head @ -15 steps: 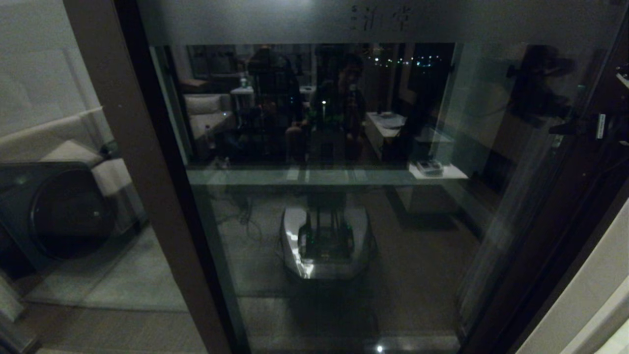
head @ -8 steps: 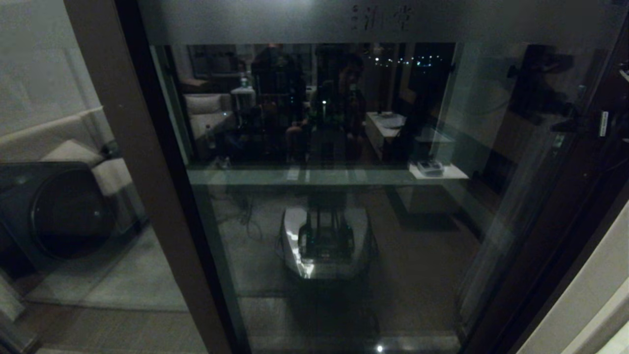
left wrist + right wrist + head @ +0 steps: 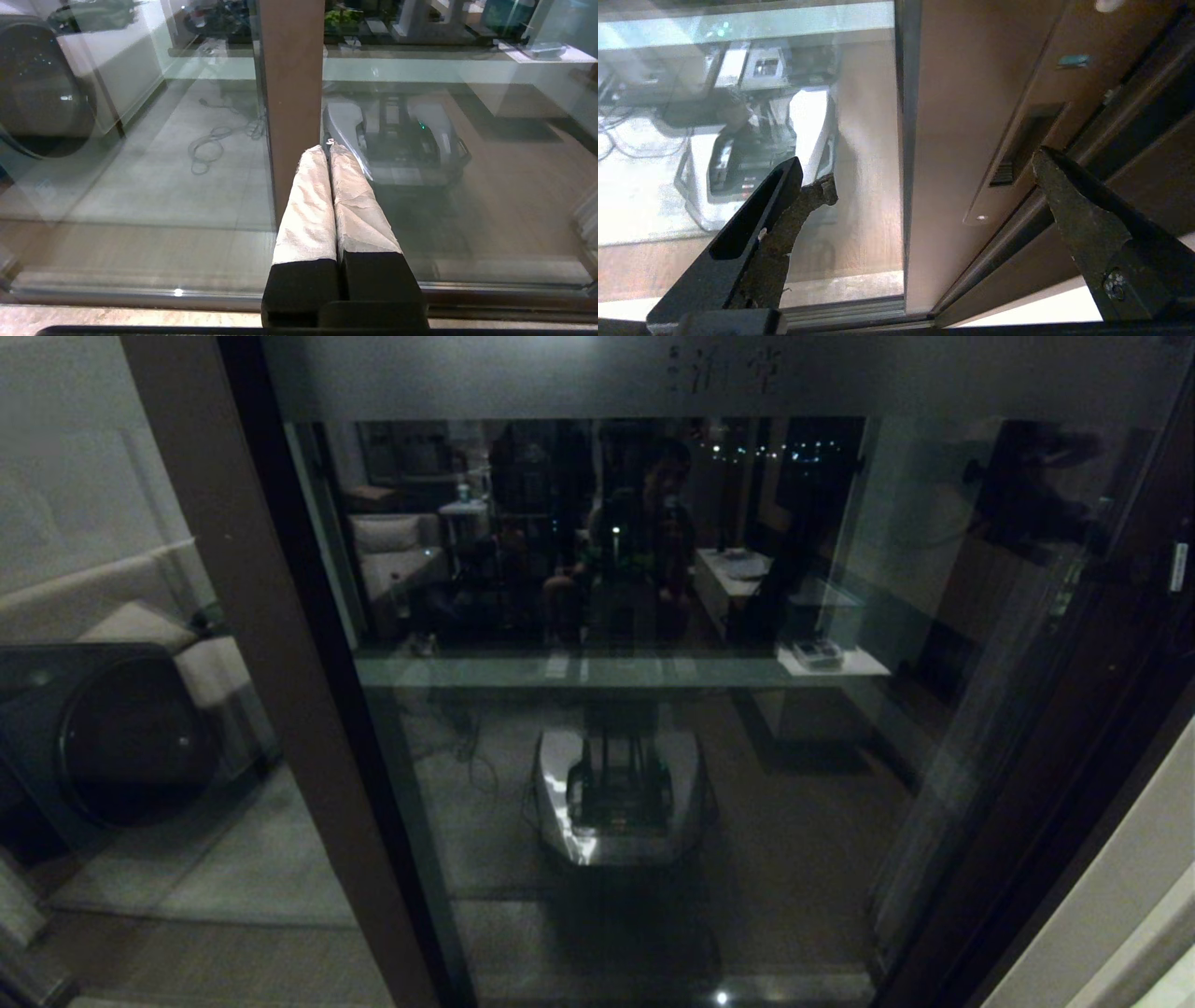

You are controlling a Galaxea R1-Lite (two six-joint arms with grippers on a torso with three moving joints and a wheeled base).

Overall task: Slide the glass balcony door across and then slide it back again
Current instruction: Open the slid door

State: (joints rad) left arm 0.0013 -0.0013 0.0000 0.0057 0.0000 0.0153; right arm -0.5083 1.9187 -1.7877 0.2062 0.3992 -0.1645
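The glass balcony door (image 3: 653, 756) fills the head view, with a frosted band and small characters (image 3: 728, 369) along its top and dark brown stiles on both sides. In the right wrist view my right gripper (image 3: 929, 170) is open, its fingers standing either side of the door's right stile (image 3: 957, 140). One fingertip (image 3: 1045, 161) is close by the slim recessed handle (image 3: 1027, 135); I cannot tell if it touches. My left gripper (image 3: 327, 148) is shut on nothing, its white-wrapped fingers pointing at the left brown stile (image 3: 292, 84).
A dark washing machine with a round door (image 3: 121, 737) stands behind the glass at the left. The glass reflects my own base (image 3: 616, 793) and the room. A pale wall (image 3: 1120, 915) borders the door on the right. The floor track (image 3: 850, 312) runs below.
In the head view the right arm's dark shape with its white label has shifted rightward to the picture's edge. The door frame and its characters stay where they were.
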